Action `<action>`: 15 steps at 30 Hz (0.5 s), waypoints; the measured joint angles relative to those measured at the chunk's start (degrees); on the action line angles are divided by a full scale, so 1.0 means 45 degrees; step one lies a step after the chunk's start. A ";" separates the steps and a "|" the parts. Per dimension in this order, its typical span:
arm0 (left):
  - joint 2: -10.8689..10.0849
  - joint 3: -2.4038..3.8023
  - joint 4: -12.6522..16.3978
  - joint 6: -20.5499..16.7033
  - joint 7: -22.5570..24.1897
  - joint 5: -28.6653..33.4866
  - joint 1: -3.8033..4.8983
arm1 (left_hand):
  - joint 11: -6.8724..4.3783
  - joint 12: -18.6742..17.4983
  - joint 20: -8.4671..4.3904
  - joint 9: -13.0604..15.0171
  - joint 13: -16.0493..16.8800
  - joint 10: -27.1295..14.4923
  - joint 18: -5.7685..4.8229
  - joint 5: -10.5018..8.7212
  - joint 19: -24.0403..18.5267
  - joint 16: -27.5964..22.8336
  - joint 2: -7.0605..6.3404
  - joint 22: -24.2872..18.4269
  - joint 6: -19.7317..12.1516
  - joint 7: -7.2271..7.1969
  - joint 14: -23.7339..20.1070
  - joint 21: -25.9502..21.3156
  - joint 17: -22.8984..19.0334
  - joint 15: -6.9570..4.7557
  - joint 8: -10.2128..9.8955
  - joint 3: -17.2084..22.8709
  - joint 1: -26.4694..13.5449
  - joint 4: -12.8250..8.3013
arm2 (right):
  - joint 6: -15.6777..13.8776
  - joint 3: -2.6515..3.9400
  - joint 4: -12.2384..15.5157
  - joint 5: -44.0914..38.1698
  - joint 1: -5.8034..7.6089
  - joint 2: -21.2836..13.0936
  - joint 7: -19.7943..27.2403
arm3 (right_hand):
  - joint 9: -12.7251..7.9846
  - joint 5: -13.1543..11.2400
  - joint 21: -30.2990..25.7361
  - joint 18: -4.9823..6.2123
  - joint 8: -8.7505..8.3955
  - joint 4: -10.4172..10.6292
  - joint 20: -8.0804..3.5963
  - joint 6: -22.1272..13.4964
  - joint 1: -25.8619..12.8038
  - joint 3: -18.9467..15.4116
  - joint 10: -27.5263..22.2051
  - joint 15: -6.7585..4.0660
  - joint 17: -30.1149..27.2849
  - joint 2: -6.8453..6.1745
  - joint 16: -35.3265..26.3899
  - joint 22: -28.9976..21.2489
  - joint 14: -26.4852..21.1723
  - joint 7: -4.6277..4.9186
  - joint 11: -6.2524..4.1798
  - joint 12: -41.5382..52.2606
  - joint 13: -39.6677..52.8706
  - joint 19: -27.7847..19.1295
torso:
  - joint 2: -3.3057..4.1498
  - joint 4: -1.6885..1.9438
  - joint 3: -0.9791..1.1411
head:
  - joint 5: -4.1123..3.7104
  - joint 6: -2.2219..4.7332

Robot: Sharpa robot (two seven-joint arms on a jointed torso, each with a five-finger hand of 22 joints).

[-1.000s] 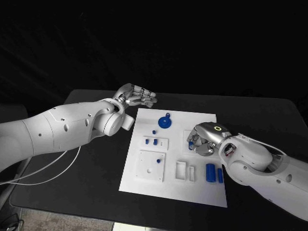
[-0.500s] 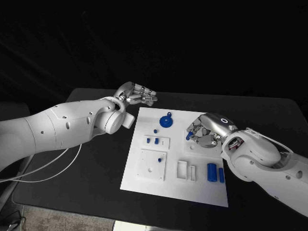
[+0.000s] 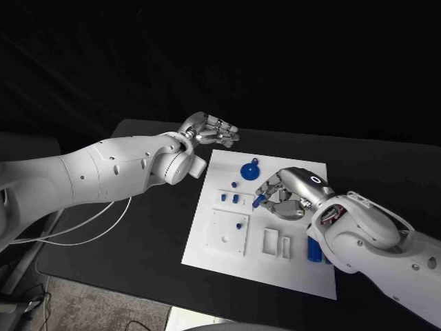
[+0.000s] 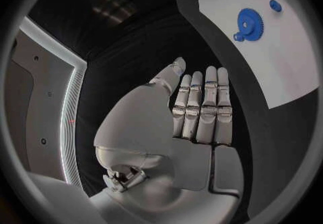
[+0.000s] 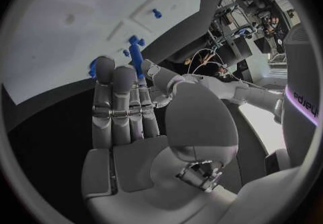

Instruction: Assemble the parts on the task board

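Observation:
The white task board (image 3: 224,260) lies mid-table. My right hand (image 3: 285,194) hovers over its middle and pinches a slim blue part (image 5: 137,55) between thumb and fingers; its blue tip (image 3: 258,202) pokes out near two small blue pegs (image 3: 234,198) standing in a raised plate. A blue gear (image 3: 250,170) sits at the board's far end, also in the left wrist view (image 4: 247,21). Two blue cylinders (image 3: 313,249) lie by my right forearm. My left hand (image 3: 211,129) floats over the black table beside the board's far left corner, fingers (image 4: 202,106) straight, holding nothing.
A square white plate carrying a small blue piece (image 3: 241,225) and two narrow slotted blocks (image 3: 277,243) occupy the board's near half. A white cable (image 3: 91,224) loops under my left arm on the table. Black table surface (image 3: 131,255) lies left of the board.
The head camera has shifted. My right hand has carried the blue part leftward over the board, from its right side towards the small pegs. The left hand stays by the far corner.

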 measured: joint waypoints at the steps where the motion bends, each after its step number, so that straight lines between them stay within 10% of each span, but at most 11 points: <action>1: 0.0015 0.0000 -0.0013 0.0000 0.0000 0.0000 0.0000 | 0.0000 0.0000 0.0000 0.0000 0.0000 0.0000 0.0001 0.0000 0.0000 0.0000 0.0000 0.0000 0.0000 0.0000 0.0000 0.0000 0.0000 0.0000 0.0000 0.0000 0.0000 0.0000 | 0.0000 -0.0094 0.0022 0.0000 -0.0014 0.0093 0.0024 | 0.0000 0.0000 0.0000 0.0000 -0.0001 0.0000 0.0000 0.0000 0.0000 0.0000 0.0000 0.0000 0.0000 0.0000 0.0000 -0.0001 0.0000 0.0000 0.0000 0.0000 0.0000 0.0000 | 0.0000 0.0007 0.0000 | 0.0065 -0.0012; 15: 0.0228 0.0000 -0.0077 0.0016 0.0001 0.0001 0.0000 | 0.0000 0.0000 0.0000 0.0000 0.0000 0.0000 0.0000 0.0000 0.0000 0.0000 0.0000 0.0000 0.0000 0.0000 0.0000 0.0000 -0.0012 0.0000 0.0000 -0.0035 0.0000 -0.0035 | 0.0001 -0.1170 0.0058 -0.0622 -0.0213 0.1253 0.0319 | 0.0000 -0.0003 -0.0001 -0.0008 -0.0019 -0.0093 0.0002 -0.0002 0.0019 -0.0017 -0.0005 0.0003 0.0001 0.0018 0.0000 0.0018 0.0000 -0.0004 0.0004 -0.0026 -0.0008 0.0000 | 0.0012 0.0017 -0.0004 | 0.0486 -0.0192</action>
